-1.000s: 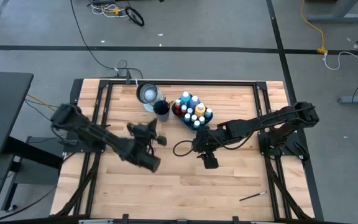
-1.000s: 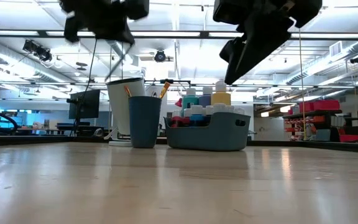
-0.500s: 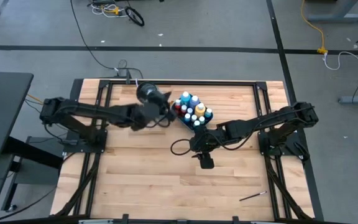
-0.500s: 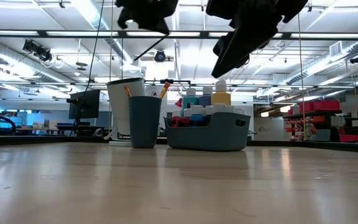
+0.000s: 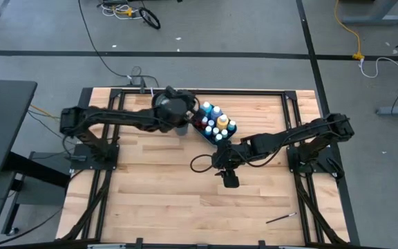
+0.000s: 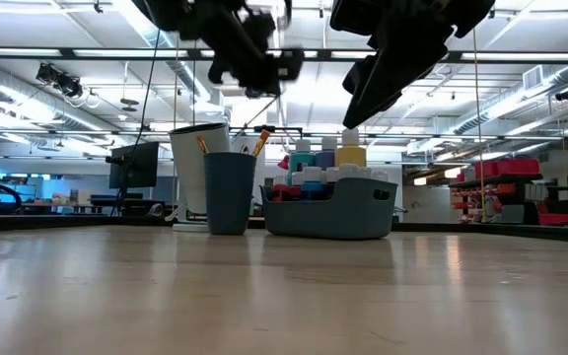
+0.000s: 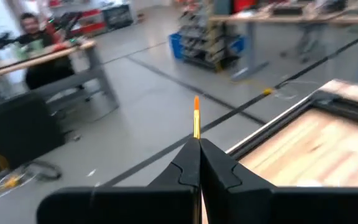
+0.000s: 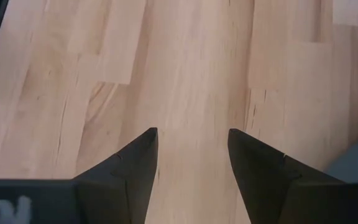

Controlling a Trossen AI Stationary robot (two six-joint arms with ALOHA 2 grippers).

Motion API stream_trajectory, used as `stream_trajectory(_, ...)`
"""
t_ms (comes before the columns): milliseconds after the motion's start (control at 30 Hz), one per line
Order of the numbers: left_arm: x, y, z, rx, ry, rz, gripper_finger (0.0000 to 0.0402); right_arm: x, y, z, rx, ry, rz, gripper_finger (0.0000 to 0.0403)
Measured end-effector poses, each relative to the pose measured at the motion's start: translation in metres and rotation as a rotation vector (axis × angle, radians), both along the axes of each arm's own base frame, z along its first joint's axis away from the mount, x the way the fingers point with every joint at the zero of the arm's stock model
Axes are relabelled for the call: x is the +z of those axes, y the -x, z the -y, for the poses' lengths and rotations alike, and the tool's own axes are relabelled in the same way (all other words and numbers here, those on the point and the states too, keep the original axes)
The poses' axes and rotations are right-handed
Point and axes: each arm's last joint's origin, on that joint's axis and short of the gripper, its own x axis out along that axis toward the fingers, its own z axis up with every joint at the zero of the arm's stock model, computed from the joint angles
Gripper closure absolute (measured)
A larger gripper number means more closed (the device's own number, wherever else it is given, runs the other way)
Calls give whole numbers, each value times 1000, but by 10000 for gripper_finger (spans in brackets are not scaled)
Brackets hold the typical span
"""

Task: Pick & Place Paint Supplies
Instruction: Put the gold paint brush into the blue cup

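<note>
Pale wooden planks make up the table [image 5: 185,200], which stands on a grey workshop floor strung with cables. Toward the far left of it, the left gripper [image 5: 176,108] hangs above the dark blue cup [image 6: 229,192], and beside that cup stands a white cup [image 6: 191,148]. Its fingers [image 7: 213,169] are pressed together on a thin brush [image 7: 196,118] with an orange tip, which sticks out straight ahead of them. Next comes the teal tray [image 6: 331,212], packed with small paint bottles [image 5: 215,123] in blue, yellow and red. Just this side of the tray, the right gripper [image 8: 192,158] hovers over bare wood with its fingers spread and nothing between them. Near the front right edge lies a dark brush [image 5: 281,218], well apart from everything else.
</note>
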Motion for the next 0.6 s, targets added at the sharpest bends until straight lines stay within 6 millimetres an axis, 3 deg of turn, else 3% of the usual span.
stream_trajectory(133,-31,-13,-1,119,0,-47,400,0,0,0,0,0,-3,206)
stream_trajectory(300,-52,-22,8,268,-8,7,400,-1,1,0,-1,1,-9,206)
stream_trajectory(600,-71,-13,40,484,-73,110,400,-1,1,0,-1,1,-14,206)
